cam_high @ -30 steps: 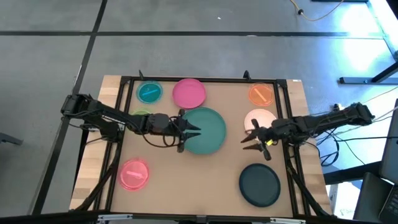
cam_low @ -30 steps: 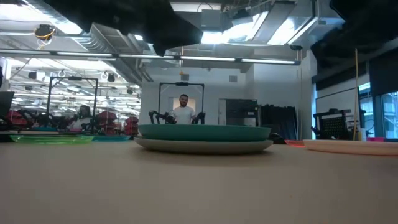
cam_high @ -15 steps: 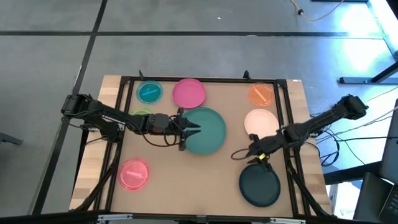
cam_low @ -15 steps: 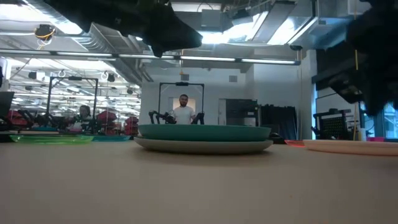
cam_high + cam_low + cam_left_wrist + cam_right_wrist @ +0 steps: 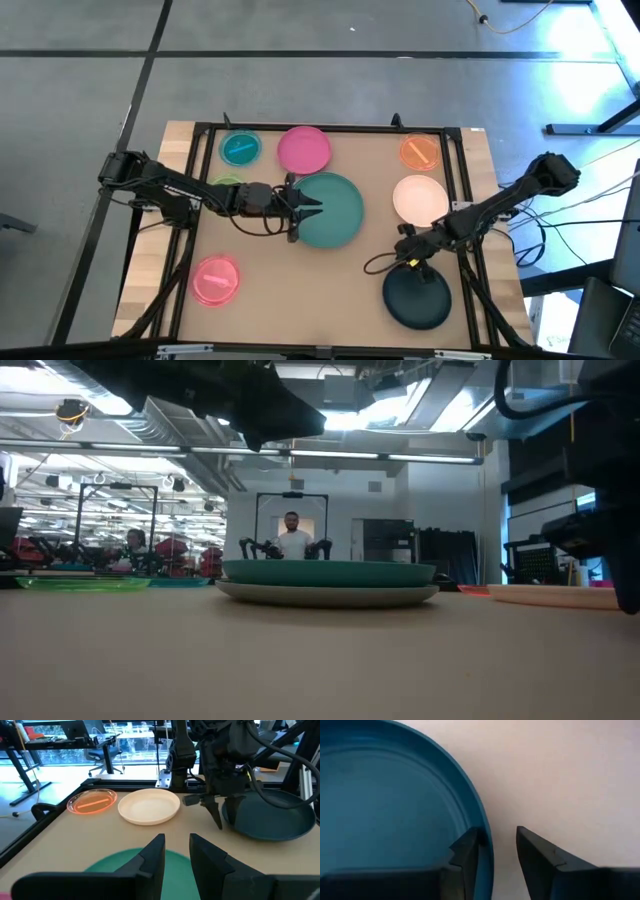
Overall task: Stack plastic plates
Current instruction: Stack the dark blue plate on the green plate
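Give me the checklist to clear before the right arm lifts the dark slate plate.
1. Right gripper jaws straddle the rim of the dark slate plate: ok.
2. Jaws closed on the rim: not ok, open.
3. Teal-green plate top free to receive it: not ok, left gripper hangs over it.
4. Cream plate outside the direct path: ok.
5. Grey plate beneath the teal-green one: cannot tell from above.

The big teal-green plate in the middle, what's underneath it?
In the low view the teal-green plate sits on a pale grey plate, of which only the rim shows. From above, the teal-green plate covers it fully. The rest is hidden.
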Available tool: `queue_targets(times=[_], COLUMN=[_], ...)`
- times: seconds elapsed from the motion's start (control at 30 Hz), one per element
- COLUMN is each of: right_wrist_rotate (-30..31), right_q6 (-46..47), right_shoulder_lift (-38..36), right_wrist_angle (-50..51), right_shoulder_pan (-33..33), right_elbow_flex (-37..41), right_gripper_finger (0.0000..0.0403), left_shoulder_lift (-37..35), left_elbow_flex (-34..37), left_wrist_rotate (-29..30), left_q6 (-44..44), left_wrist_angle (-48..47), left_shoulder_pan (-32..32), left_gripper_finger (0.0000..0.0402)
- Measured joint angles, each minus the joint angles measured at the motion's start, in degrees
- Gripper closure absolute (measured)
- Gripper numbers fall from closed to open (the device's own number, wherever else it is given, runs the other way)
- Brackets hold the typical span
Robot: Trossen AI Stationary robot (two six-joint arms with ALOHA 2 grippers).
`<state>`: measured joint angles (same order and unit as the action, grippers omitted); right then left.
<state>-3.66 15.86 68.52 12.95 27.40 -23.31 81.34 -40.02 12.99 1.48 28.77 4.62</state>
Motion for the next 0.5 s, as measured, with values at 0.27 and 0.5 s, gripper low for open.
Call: queue_targets(times=[0.27,0.5], right_wrist_rotate=[-0.4,-0.1], right_q6=[-0.4,-2.4], right_shoulder_lift=[0.1,-0.2], right_wrist_angle=[0.0,-0.5], right_shoulder_pan=[0.0,0.0], right_elbow_flex=[0.0,-0.1], right_gripper_finger=[0.0356,0.0394], left_shoulder_lift=[0.0,0.0], left_elbow_flex=[0.0,0.0], left_wrist_rotate=[0.0,0.0], left_q6=[0.0,-0.1], left_wrist_angle=[0.0,0.0], left_shoulder_pan=[0.0,0.0], left_gripper_finger=[0.0319,0.0319])
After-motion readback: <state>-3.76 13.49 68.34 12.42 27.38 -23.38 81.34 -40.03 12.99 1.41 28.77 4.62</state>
